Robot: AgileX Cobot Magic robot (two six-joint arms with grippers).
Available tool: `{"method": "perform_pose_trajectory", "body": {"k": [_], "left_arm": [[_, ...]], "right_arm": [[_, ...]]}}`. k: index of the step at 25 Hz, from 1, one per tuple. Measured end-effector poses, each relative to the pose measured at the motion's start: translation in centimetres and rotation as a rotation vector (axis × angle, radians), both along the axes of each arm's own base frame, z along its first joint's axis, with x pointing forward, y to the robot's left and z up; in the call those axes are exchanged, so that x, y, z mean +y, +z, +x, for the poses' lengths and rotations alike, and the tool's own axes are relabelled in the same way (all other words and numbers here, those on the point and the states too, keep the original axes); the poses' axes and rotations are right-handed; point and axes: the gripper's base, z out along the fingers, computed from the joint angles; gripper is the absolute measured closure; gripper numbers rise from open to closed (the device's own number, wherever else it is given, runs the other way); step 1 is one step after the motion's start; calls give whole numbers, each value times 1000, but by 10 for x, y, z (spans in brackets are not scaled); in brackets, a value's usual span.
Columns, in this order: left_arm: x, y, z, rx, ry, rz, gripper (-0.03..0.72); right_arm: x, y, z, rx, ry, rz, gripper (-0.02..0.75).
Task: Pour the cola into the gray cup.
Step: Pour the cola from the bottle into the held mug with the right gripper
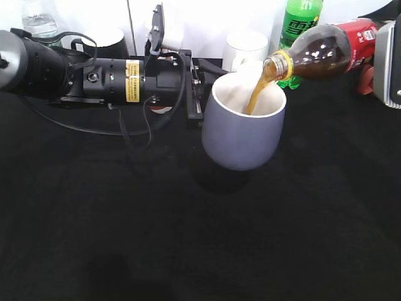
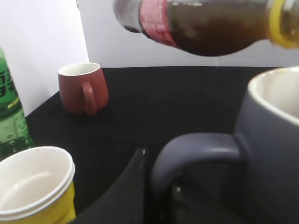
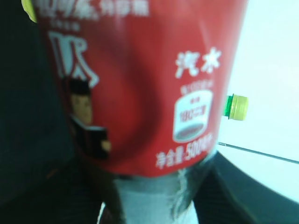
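The gray cup (image 1: 243, 128) is held above the black table, tilted slightly. My left gripper (image 1: 195, 88) is shut on its handle (image 2: 196, 149). The cola bottle (image 1: 329, 53) lies nearly horizontal in my right gripper (image 1: 376, 59), mouth over the cup. A brown stream (image 1: 258, 91) falls from it into the cup's cream-white inside. In the right wrist view the red label (image 3: 135, 84) fills the frame between the jaws. In the left wrist view the bottle (image 2: 205, 25) hangs above the cup's rim (image 2: 275, 86).
A green soda bottle (image 1: 301, 22) and a white cup (image 1: 244, 47) stand behind. A dark red mug (image 2: 84, 88) and a yellow paper cup (image 2: 35, 186) show in the left wrist view. A black mug (image 1: 100, 41) stands at back left.
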Motion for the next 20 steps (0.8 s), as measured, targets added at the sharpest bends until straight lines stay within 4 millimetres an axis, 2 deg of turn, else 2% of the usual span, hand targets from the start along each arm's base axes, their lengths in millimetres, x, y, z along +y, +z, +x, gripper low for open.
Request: {"method": "perform_pose_trajectory", "body": {"k": [12,20], "left_arm": [[-1,-15,0,27,-20,15,641],[-1,-15,0,26,-22,15,641]], "right_arm": [[0,2,1,-6,-1,-1,354],[0,2,1,-6,-4,-3,354]]}}
